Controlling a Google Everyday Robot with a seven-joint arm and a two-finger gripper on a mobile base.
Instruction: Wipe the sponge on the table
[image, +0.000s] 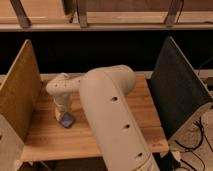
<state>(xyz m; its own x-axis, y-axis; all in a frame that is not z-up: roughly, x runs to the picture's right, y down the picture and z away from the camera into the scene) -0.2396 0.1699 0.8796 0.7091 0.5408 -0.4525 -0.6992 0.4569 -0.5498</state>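
Note:
The sponge (67, 120), a small blue-grey pad, lies on the light wooden table (115, 137) at its left middle. My gripper (63, 114) points straight down onto it from the white wrist (61, 90) and covers the sponge's far left part. My thick white arm (107, 115) runs from the bottom centre up and then left, hiding the middle of the table.
An upright tan panel (17, 92) bounds the table's left side and a dark grey panel (177, 87) its right. A dark gap and a metal-framed shelf (100, 22) lie behind. Cables (197, 145) trail on the floor at the lower right.

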